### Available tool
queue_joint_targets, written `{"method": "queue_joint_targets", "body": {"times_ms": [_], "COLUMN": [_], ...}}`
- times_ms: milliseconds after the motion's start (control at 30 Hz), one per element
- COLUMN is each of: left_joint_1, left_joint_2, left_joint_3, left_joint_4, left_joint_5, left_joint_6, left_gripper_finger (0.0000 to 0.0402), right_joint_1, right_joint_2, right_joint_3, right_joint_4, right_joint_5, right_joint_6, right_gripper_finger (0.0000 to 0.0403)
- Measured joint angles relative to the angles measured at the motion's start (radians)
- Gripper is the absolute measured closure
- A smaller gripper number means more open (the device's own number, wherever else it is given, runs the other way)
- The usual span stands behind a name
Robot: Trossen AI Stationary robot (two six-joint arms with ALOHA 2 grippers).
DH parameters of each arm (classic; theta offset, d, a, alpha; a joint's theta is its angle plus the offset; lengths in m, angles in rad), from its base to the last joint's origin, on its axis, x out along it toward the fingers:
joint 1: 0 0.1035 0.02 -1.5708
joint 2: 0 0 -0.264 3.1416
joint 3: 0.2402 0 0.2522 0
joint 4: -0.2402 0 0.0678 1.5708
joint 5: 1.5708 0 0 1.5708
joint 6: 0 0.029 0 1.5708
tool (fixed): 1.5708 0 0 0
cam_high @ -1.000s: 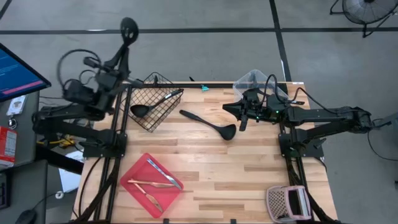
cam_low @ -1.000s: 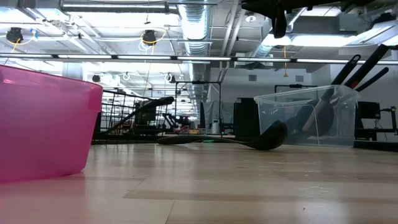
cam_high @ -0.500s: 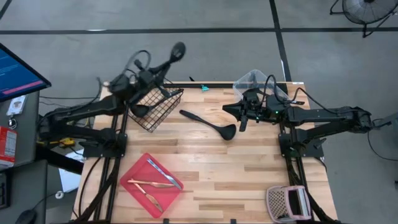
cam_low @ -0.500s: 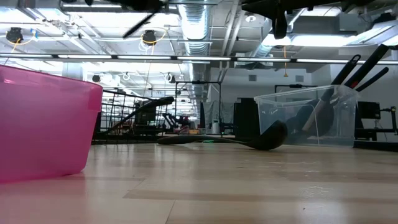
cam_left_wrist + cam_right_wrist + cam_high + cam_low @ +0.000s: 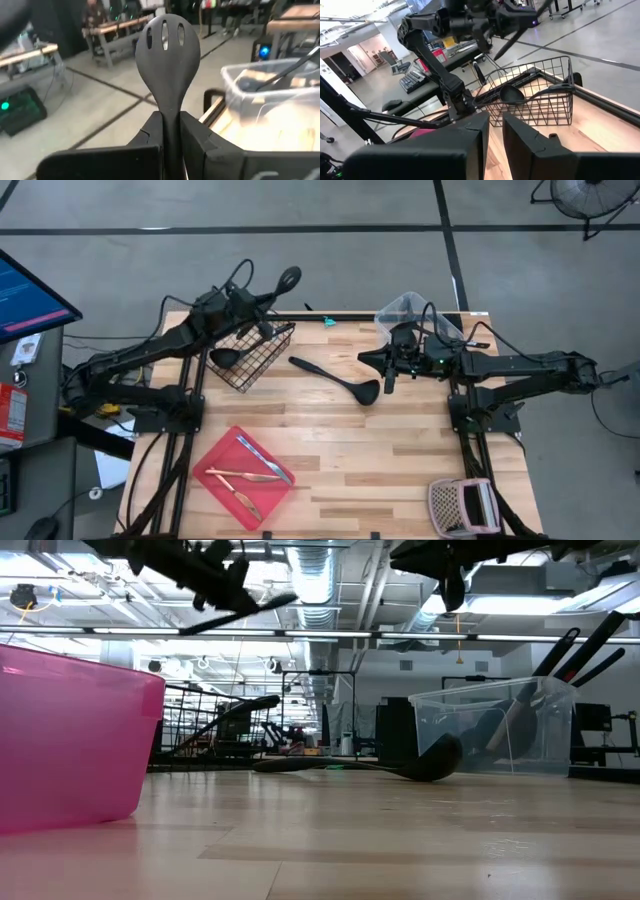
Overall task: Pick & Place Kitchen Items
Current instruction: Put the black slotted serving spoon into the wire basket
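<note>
Above basket (image 5: 252,350): slotted spoon (image 5: 169,55) clamped betw left gripper (image 5: 170,131) fingers.

Even, bright overhead lighting; ceiling lamps (image 5: 240,600) flare in the low view. Worktop (image 5: 400,450) shadows are soft. The left wrist view's background is blurred, with glare on the clear bin (image 5: 280,95).

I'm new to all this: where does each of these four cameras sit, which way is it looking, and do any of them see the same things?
High view: above the table, looking straight down; both arms show, the left gripper holding a slotted spoon over the wire basket.
Low view: at table-top height, looking level across at the ladle; arms enter from above.
Left wrist view: on the left arm, looking past its fingers along the spoon.
Right wrist view: on the waiting right arm by the clear bin, facing the basket.
Shared: the high and right wrist views both show the basket and the left arm.
</note>
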Motion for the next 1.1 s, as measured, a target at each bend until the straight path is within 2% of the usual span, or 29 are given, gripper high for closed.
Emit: {"method": "queue_joint_targets", "body": {"times_ms": [167,433,533,733,1100], "left_joint_1": [0.045,0.092,0.092,0.092,0.092], "left_joint_2": [-0.018,-0.147,-0.185,-0.203,-0.201], "left_joint_3": [-0.107,-0.389,-0.464,-0.558,-0.659], "left_joint_4": [0.031,0.320,0.350,0.375,0.492], "left_joint_5": [0.004,-0.003,-0.009,-0.034,-0.092], "left_joint_6": [-0.041,-0.130,-0.131,-0.141,-0.145], "left_gripper_finger": [0.0387,0.0387,0.0387,0.0387,0.0387], "right_joint_1": [0.000,-0.001,-0.001,-0.001,-0.001], "right_joint_2": [0.000,0.000,0.000,0.000,0.000], "right_joint_3": [0.000,0.000,0.000,0.000,0.000], "right_joint_4": [-0.012,-0.029,-0.028,-0.028,-0.019], "right_joint_5": [0.000,0.000,0.000,0.000,0.002], "right_joint_6": [0.000,0.000,-0.001,-0.001,-0.001], "right_gripper_finger": [0.0351,0.0351,0.0351,0.0351,0.0351]}}
